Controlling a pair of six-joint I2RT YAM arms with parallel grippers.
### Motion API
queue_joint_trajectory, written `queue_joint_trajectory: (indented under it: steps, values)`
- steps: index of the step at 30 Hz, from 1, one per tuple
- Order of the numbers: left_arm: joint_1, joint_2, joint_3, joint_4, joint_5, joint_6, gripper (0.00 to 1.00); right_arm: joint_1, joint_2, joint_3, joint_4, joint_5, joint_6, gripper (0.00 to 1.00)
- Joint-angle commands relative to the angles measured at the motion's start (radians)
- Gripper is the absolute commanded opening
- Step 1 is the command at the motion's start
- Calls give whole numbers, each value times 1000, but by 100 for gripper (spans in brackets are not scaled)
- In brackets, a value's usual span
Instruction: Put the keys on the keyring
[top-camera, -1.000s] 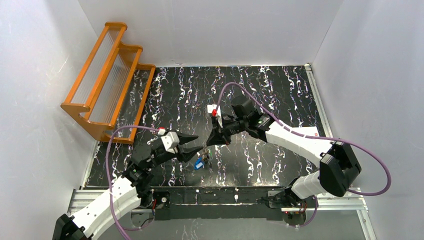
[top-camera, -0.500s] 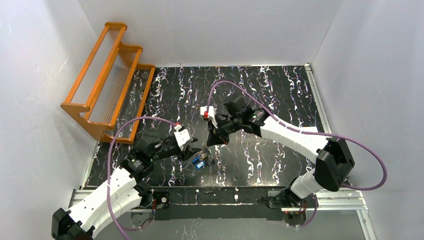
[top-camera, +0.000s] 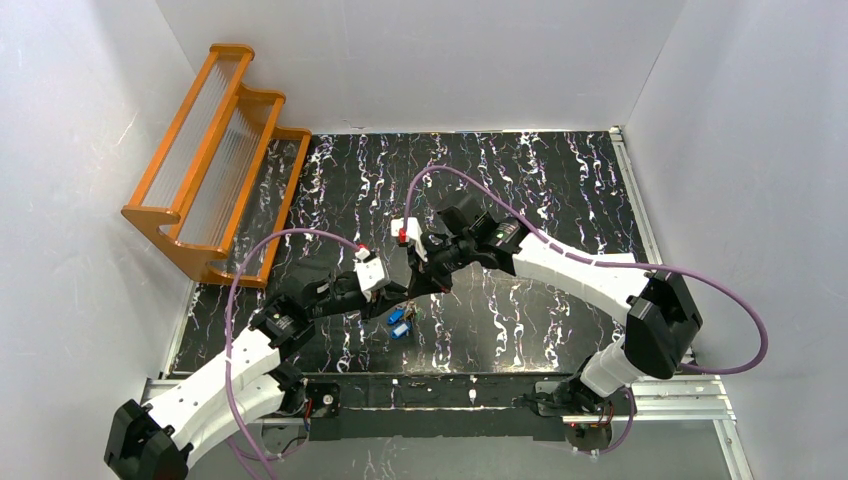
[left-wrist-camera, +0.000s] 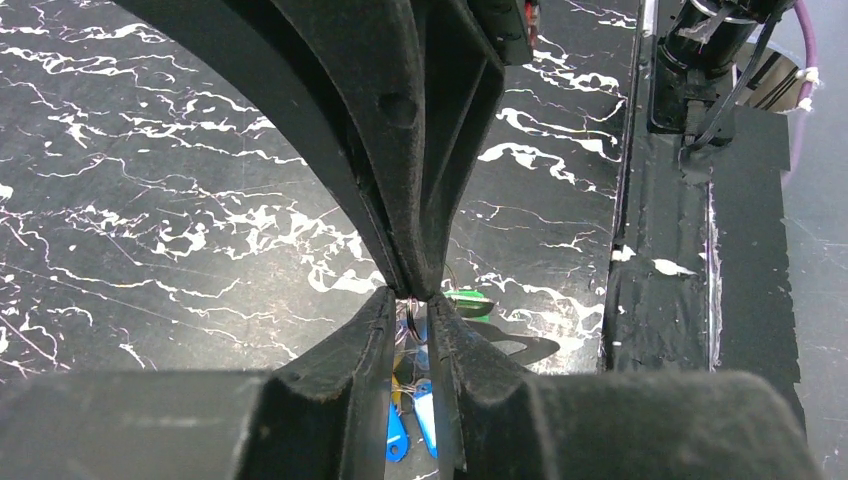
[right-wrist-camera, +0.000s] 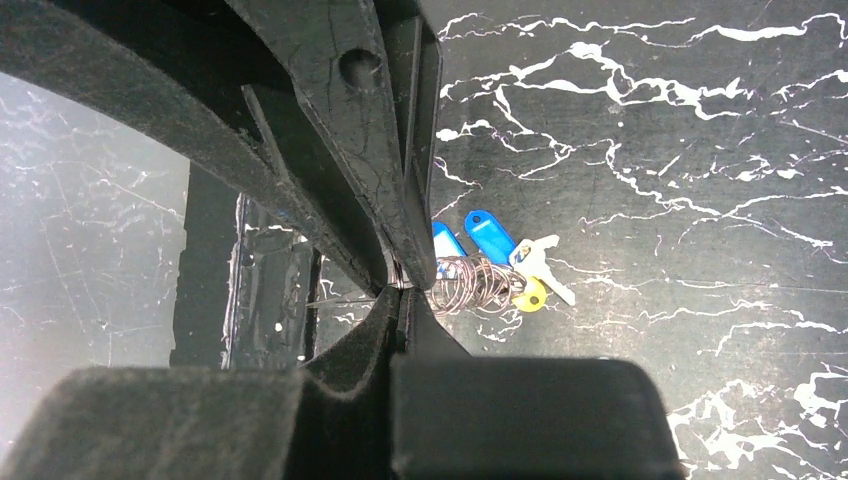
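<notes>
Black marbled desk (top-camera: 560, 180), with an orange rack (top-camera: 215, 150) off in the far left corner. Both arms reach in and meet tip to tip over the near middle of the desk. Right fingers (right-wrist-camera: 362, 335) are clamped tight on the thin wire of the keyring (right-wrist-camera: 470, 285). Left fingers (left-wrist-camera: 350, 360) have a narrow gap with that same wire sitting in it, and I can't tell if they're actually pinching it. Keys (right-wrist-camera: 490, 237), blue heads plus a yellow one, are bunched right against the coil.
</notes>
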Motion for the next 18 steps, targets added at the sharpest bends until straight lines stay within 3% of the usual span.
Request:
queue_joint_trajectory:
  steps: [1, 12, 18]
  values:
    - [-6, 12, -17, 47, 35, -11, 15, 4, 0, 48, 8, 5, 0, 1]
    - [-6, 17, 16, -92, 14, 78, 0, 6, -4, 48, 7, 10, 2, 1]
    - [-6, 21, 17, -104, 9, 86, 0, 6, -10, 44, 15, 10, 3, 1]
